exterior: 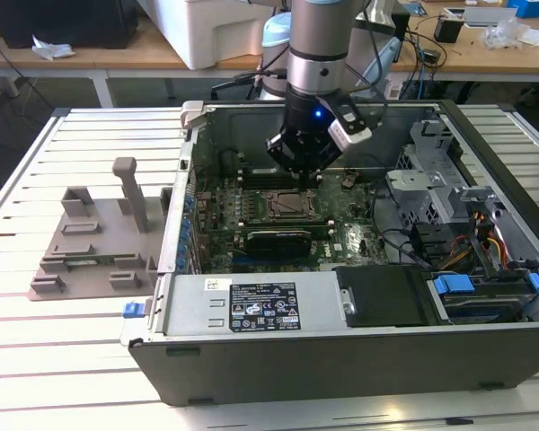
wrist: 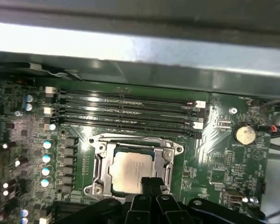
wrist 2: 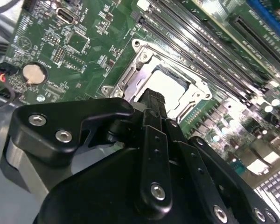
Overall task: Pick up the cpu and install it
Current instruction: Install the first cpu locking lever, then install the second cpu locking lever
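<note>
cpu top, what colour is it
Silvery-white, on the small flat square metal cpu in its socket; clearest in the first wrist view.

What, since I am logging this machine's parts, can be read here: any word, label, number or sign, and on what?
No text can be read.
Large white label on the grey metal cover: print too small.
Small sticker beside it: too small.
The cpu top, lying in the socket frame: markings too faint.
Motherboard lettering: blurred.
</note>
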You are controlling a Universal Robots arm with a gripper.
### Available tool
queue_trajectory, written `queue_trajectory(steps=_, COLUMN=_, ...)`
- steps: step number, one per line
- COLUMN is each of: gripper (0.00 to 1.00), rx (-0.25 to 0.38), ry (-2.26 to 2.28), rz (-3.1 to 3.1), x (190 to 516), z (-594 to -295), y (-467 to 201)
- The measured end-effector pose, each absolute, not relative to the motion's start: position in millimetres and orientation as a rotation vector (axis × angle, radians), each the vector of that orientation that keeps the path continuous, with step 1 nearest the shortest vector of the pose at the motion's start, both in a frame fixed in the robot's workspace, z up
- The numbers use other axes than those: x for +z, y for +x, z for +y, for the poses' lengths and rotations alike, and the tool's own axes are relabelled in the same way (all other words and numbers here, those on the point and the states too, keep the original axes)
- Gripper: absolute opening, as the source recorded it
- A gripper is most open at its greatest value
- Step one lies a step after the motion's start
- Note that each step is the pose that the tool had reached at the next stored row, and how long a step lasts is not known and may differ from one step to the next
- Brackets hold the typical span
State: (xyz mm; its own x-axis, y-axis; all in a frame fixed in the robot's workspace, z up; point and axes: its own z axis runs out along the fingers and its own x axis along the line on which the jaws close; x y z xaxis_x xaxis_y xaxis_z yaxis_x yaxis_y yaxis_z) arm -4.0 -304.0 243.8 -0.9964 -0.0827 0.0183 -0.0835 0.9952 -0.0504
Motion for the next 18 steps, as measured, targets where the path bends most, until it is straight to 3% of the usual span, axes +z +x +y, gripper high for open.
queue_trajectory(steps=6, gripper=0.11, rx=0.08, ry=0.13, rz=-3.122, x=259, z=-304, y=-4)
queue_trajectory(steps=18, gripper=0.11, rx=0.08, ry=0.13, rz=-3.122, x=260, z=-308, y=-4)
